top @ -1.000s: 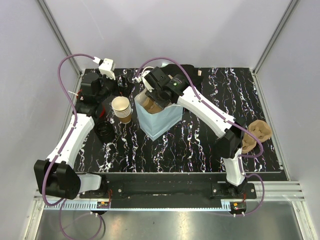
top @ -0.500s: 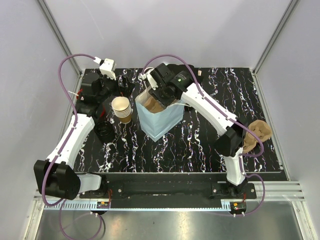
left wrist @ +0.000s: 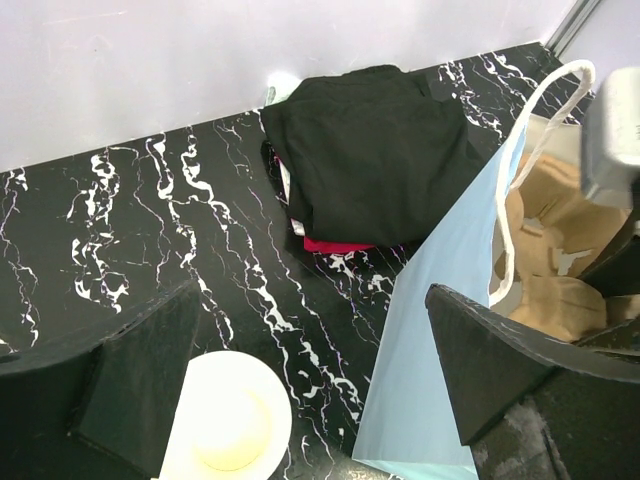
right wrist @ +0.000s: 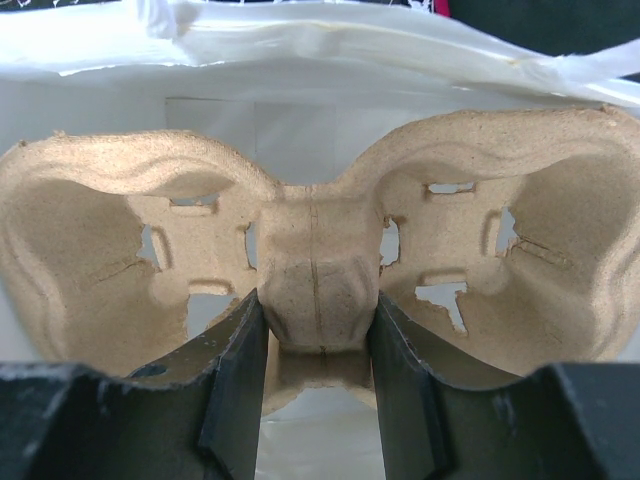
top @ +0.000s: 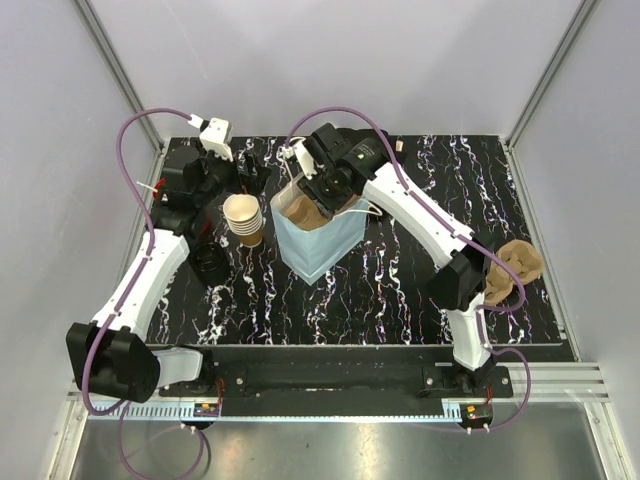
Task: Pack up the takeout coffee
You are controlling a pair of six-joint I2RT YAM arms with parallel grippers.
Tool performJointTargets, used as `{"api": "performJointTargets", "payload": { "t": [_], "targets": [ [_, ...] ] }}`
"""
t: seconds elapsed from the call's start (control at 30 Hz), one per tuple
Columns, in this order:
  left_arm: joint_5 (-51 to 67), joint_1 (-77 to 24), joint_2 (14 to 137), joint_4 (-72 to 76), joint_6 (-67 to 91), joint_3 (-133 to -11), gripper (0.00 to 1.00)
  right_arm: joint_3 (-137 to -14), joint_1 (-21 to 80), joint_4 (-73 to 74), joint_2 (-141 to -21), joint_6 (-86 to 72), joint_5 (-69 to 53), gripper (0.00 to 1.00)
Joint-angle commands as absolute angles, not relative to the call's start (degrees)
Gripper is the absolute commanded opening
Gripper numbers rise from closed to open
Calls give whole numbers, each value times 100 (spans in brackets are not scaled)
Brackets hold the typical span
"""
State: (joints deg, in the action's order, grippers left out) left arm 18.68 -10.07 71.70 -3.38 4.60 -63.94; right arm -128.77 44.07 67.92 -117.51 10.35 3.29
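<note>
A lidded takeout coffee is out of view. My right gripper [right wrist: 315,310] is shut on the middle post of a brown pulp cup carrier [right wrist: 320,250], inside the mouth of a light blue paper bag [top: 322,248]. From above, the carrier [top: 303,212] shows in the bag's opening under the right gripper [top: 325,188]. My left gripper [left wrist: 310,330] hangs open with nothing between its fingers. It is above the table just behind a stack of tan paper cups, left of the bag [left wrist: 430,330].
The stack of tan cups [top: 243,218] stands left of the bag. A round black lid-like thing [top: 210,265] lies near the left arm. Another pulp carrier [top: 515,268] sits at the right edge. A black object over something red [left wrist: 375,155] lies by the back wall.
My right gripper has shifted a little toward the back over the bag's mouth with the carrier still in it. The left arm has barely moved.
</note>
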Motion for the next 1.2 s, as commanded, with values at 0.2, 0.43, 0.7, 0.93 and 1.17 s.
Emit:
{"api": "performJointTargets", "payload": {
  "t": [0.2,0.43,0.7,0.93,1.17],
  "targets": [
    [1916,-1037,6917,-97,448,-6311,99,-12920,4351,6908,-11857,1125,105,43],
    [1925,-1055,6899,-88,439,-6258,99,-12920,4351,6926,-11874,1151,114,48],
    [1916,-1072,6891,-53,422,-6223,99,-12911,4351,6926,-11856,1160,105,54],
    [1898,-1072,6856,-62,404,-6214,99,-12946,4351,6935,-11813,1195,132,62],
    [1907,-1072,6847,-62,431,-6196,99,-12920,4351,6935,-11769,1204,141,71]
  ]
}}
